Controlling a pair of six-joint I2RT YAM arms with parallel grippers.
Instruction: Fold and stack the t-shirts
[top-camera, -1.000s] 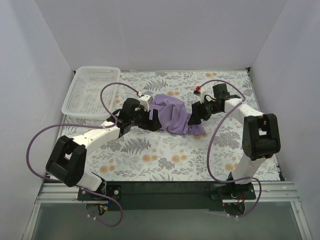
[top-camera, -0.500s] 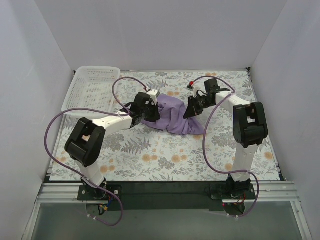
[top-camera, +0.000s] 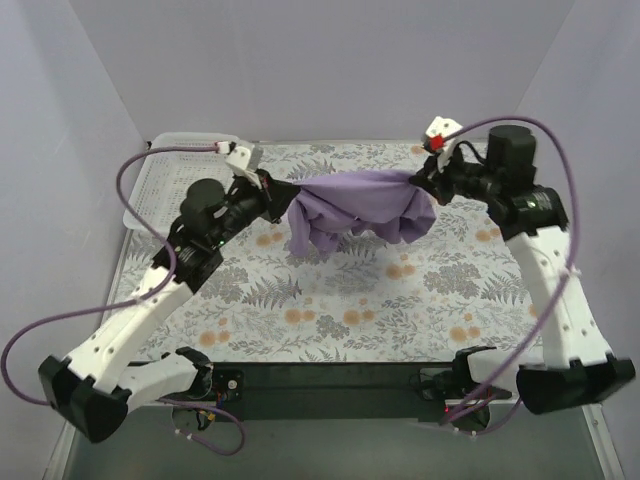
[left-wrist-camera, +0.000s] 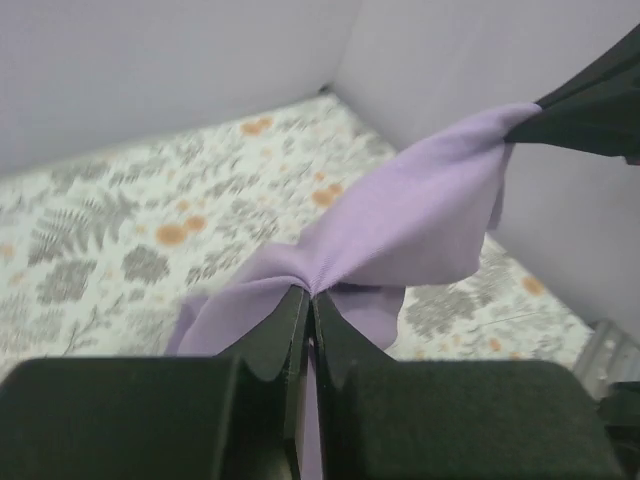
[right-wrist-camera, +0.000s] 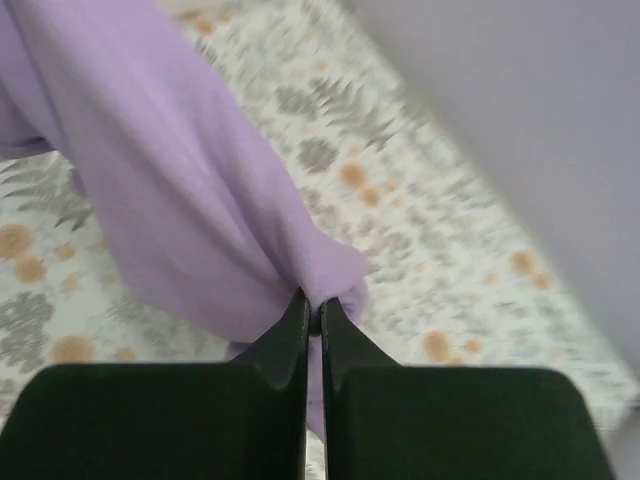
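Overhead, two wrist closeups; shared shirt (top-camera: 358, 202)

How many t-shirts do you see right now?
1: a purple t-shirt hanging stretched between the left end effector and the right end effector. No others show.

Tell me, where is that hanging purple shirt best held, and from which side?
Probably at its two outer ends, each from its own side, as now: the left claw pinches one end of the purple shirt, the right claw the other. Pulled apart, its top edge stretches taut while the rest hangs in loose folds.
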